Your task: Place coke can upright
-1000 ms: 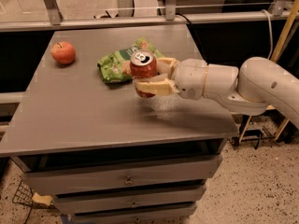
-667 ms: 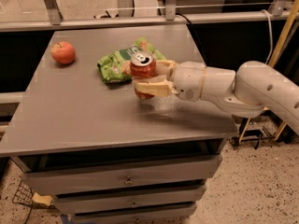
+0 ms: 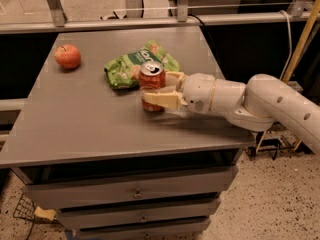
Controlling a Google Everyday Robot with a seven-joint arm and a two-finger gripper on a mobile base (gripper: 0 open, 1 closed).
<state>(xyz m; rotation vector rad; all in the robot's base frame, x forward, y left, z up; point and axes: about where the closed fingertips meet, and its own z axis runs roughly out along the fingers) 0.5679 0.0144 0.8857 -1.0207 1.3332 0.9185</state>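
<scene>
The coke can (image 3: pixel 151 80) is red-orange with a silver top and stands upright near the middle of the grey table (image 3: pixel 80 129). Its base looks to be at or just above the tabletop. My gripper (image 3: pixel 159 89) reaches in from the right on a white arm and is shut on the can, one cream finger (image 3: pixel 161 99) across its front and the other behind it. The can's lower part is partly hidden by the front finger.
A green snack bag (image 3: pixel 131 66) lies just behind and to the left of the can. A red apple (image 3: pixel 67 56) sits at the table's far left. Drawers (image 3: pixel 135 192) are below the tabletop. A yellow pole (image 3: pixel 301 39) stands at the right.
The can and gripper have shifted slightly left and down toward the tabletop. The apple and the bag have not moved.
</scene>
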